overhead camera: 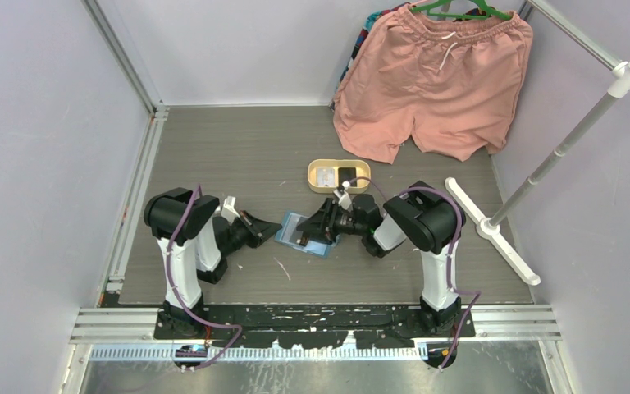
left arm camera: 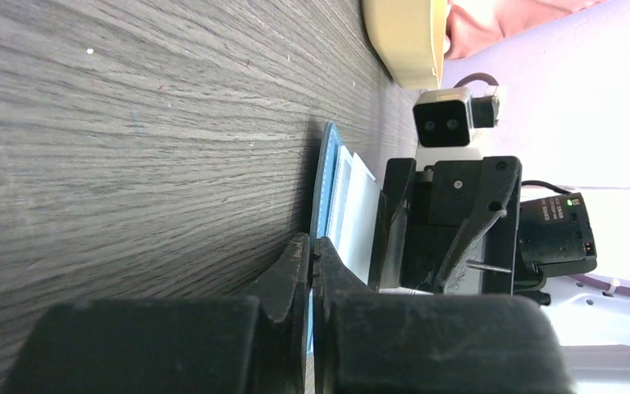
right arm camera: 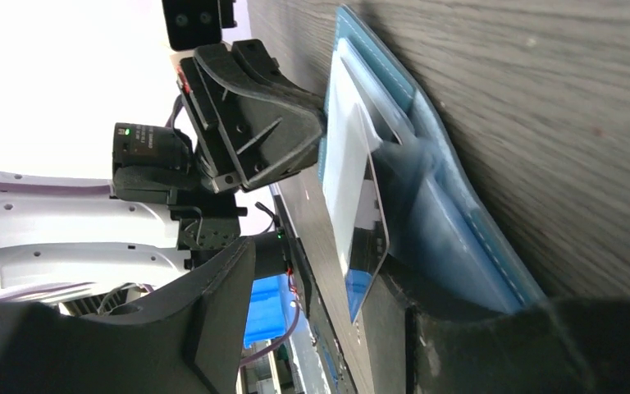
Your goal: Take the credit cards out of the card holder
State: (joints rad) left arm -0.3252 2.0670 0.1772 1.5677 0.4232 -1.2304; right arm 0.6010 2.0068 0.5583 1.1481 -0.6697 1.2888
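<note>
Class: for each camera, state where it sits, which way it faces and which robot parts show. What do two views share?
Top external: above and behind the bases, looking down on the table; both arms show.
Left wrist: low over the table, facing the right hand; its own left hand pinches the card holder.
Right wrist: facing the left hand; own fingers frame a card.
Both wrist views share the card holder.

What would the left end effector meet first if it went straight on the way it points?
The card holder: the left end effector seems closed on its edge. Just behind, the right end effector faces it.
</note>
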